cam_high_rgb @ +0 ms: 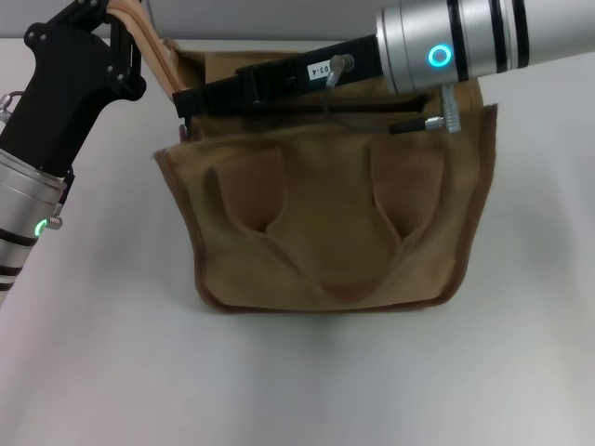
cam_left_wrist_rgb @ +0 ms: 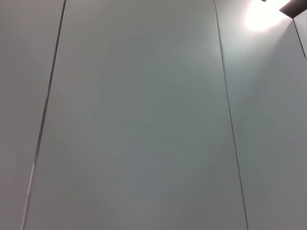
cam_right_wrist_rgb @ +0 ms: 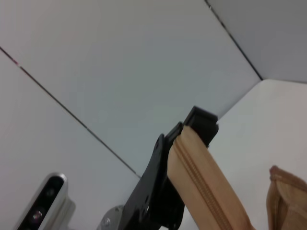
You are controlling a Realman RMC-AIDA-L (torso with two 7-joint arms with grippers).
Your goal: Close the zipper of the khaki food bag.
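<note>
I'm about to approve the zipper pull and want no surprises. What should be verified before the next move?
1. Left gripper clamped on the end of the tan fabric zipper tape: ok.
2. Boxy khaki canvas food bag resting on the white table: ok.
3. Right gripper reaching along the bag's top edge: ok.
4. Right gripper gripping the silver pull tab: cannot tell, tab not seen.
5. Zipper path free of snags: cannot tell, arm covers it.

matt canvas-like khaki food bag (cam_high_rgb: 325,251), woven zipper (cam_right_wrist_rgb: 201,179) tape, seemingly smooth table (cam_high_rgb: 297,381)
</note>
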